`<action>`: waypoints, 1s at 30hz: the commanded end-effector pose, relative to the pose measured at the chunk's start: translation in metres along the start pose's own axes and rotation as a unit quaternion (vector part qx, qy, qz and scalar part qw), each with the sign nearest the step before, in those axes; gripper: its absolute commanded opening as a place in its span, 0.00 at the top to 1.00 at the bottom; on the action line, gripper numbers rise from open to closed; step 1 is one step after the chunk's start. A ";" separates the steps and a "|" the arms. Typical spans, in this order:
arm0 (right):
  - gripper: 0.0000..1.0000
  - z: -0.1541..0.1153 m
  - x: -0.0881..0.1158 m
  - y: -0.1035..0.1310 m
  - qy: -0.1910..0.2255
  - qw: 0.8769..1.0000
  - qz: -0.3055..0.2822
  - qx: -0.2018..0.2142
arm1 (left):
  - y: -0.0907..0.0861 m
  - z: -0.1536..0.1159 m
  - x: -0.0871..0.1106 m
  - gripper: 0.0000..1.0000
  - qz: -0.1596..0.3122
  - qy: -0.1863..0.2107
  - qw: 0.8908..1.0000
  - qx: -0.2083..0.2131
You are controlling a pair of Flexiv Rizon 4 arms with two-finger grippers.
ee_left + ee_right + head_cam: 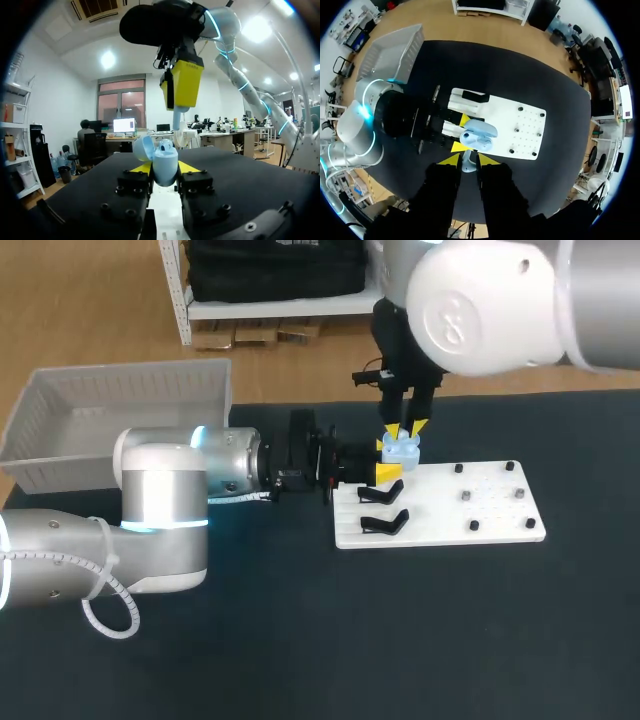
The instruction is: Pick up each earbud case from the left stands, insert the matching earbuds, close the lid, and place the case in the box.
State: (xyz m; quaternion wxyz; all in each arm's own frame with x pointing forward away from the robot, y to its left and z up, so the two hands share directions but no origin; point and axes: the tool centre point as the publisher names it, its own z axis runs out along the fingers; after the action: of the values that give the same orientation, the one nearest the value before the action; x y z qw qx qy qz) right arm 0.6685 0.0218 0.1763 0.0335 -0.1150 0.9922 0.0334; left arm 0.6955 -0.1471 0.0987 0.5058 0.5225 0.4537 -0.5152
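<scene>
Earbud insertion is in hand: over the white board's (490, 505) back-left corner, the left gripper (165, 168) clamps the open earbud case (166, 159) while the right gripper (468, 159), pinching an earbud (467, 165) just above, probably needs a straight, aligned descent.

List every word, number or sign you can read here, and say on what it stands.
No readable text anywhere.
The right arm: one faint grey emblem on its white shell, too blurred to read.
The earbud case, white board and plastic bin: no print seen.
</scene>
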 end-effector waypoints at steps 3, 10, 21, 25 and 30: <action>1.00 0.002 0.000 0.002 0.003 1.000 -0.004 -0.003 | 0.000 0.000 0.001 1.00 0.002 -0.002 1.000 -0.001; 1.00 0.007 -0.003 0.003 0.002 1.000 -0.009 0.000 | 0.000 0.000 0.001 1.00 0.002 -0.002 1.000 -0.001; 1.00 0.014 -0.008 0.002 -0.001 1.000 -0.010 0.002 | 0.000 0.000 0.001 1.00 0.002 -0.002 1.000 -0.001; 1.00 0.016 -0.009 0.002 0.001 1.000 -0.009 0.003 | 0.000 0.000 0.001 1.00 0.002 -0.002 1.000 -0.001; 1.00 0.018 -0.009 0.001 0.002 1.000 -0.008 0.004 | 0.000 0.000 0.001 1.00 0.002 -0.002 1.000 -0.001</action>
State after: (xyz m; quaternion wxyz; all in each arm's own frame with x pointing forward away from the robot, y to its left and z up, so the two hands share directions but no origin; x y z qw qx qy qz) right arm 0.6765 0.0258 0.1599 0.0331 -0.1230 0.9914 0.0288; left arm 0.6955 -0.1471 0.0987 0.5058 0.5225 0.4537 -0.5152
